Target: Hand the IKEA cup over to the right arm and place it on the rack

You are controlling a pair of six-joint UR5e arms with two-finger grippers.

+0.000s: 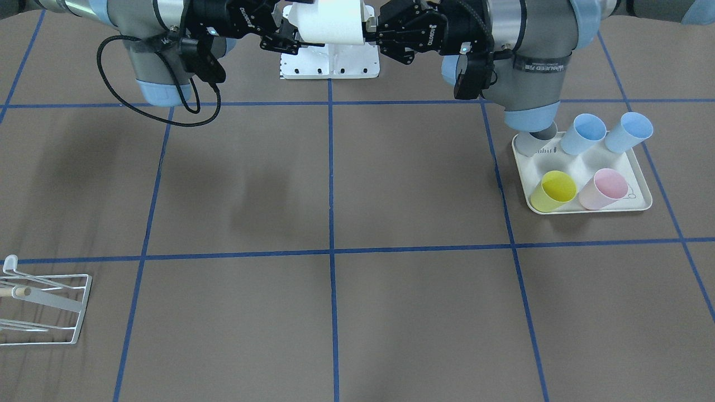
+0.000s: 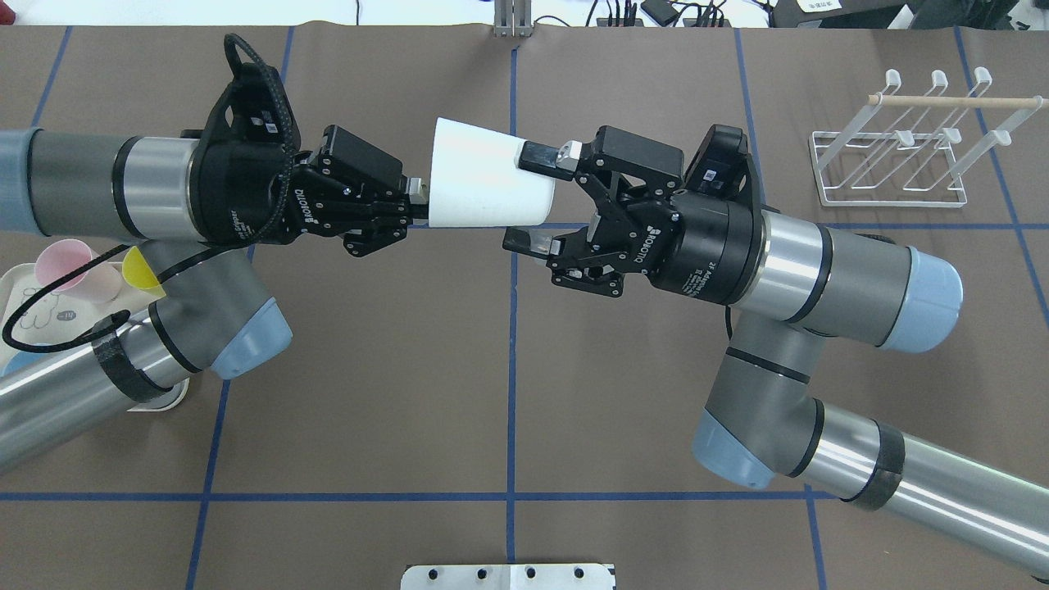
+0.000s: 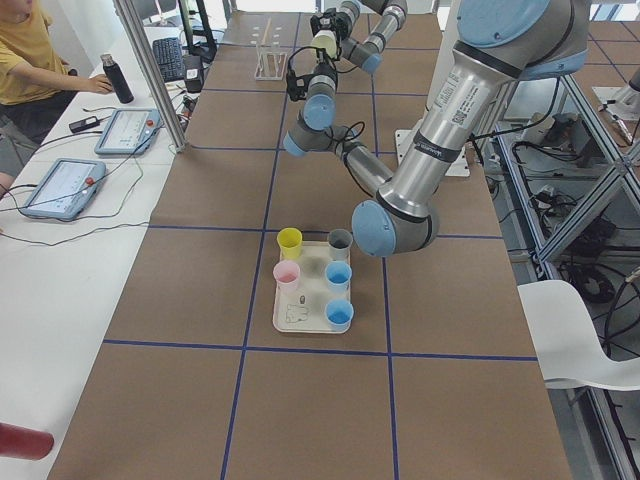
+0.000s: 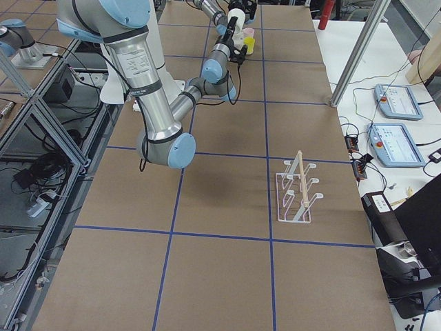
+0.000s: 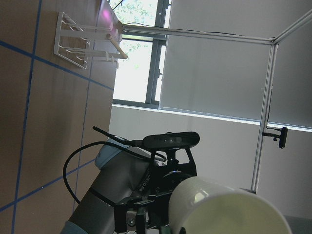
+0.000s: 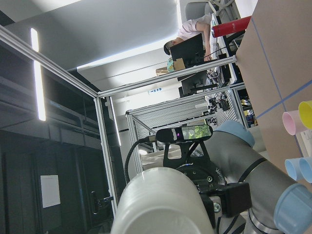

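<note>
The white IKEA cup [image 2: 483,184] is held level in the air over the table's middle, and also shows in the front view [image 1: 329,22]. My left gripper [image 2: 416,201] is shut on its wide rim end. My right gripper [image 2: 524,197] is open around the cup's narrow end, with one finger [image 2: 545,154] lying against the cup's far side and the other [image 2: 524,242] apart from the near side. The white wire rack [image 2: 901,156] with a wooden dowel stands empty at the far right, and also shows in the front view [image 1: 44,307].
A cream tray [image 1: 642,204] under my left arm holds two blue cups, a yellow cup [image 1: 553,190], a pink cup [image 1: 603,188] and a grey one. The white base plate [image 1: 329,64] sits at the robot's edge. Operators sit beyond the table's far side.
</note>
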